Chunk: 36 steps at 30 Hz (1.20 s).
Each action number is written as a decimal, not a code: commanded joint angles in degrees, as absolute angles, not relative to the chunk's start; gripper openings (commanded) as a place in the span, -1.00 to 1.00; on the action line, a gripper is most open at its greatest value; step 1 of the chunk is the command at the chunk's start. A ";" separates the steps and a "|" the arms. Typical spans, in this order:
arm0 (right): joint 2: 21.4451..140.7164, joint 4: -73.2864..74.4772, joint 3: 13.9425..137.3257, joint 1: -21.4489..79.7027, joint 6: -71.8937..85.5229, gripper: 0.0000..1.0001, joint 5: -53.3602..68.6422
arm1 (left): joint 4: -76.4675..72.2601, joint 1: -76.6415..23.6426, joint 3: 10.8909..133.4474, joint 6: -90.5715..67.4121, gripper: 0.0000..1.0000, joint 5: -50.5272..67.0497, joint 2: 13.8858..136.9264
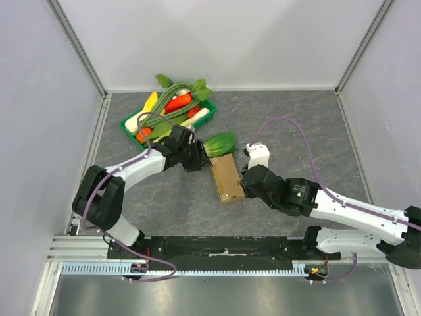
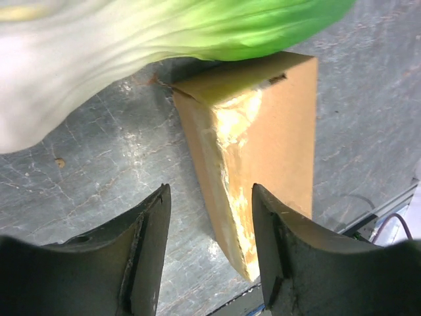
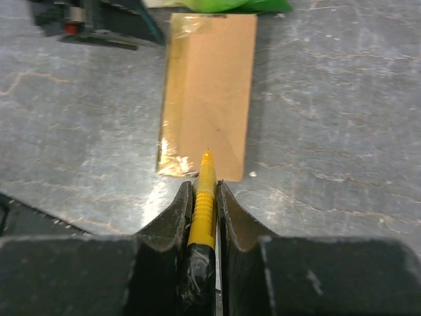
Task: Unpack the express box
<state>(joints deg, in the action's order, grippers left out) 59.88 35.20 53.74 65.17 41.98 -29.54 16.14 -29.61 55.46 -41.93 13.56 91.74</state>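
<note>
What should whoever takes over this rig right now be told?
Left tool: open, empty, beside the far left corner of the express box.
Right tool: shut on a yellow pen-like cutter, tip in the air above the box.
Box lies flat mid-table, closed and taped, bok choy at its far end.
Done: cutter gripped.
Left: slit tape, open flaps, empty it.

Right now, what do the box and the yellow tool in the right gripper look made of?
The express box: matte brown cardboard; the glare along one edge suggests clear tape. The yellow tool, held in the right gripper: probably smooth plastic with a ribbed grip; pointed tip's material unclear.
</note>
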 commanded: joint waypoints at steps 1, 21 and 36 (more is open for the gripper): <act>62.48 39.54 55.89 63.82 44.65 -1.00 -39.28 | 12.57 -29.62 53.01 -40.34 0.21 12.57 84.91; 74.80 27.60 53.96 58.53 35.50 -1.00 -16.62 | 9.67 -30.50 54.02 -38.60 0.02 19.12 94.55; 64.97 38.31 58.18 64.95 42.98 -1.00 -28.02 | 21.53 -30.24 61.71 -36.47 0.05 2.47 92.66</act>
<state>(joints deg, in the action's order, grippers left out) 72.82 32.64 53.56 65.10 40.47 -20.18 15.64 -31.59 63.86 -35.11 12.49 100.53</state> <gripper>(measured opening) 0.207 0.524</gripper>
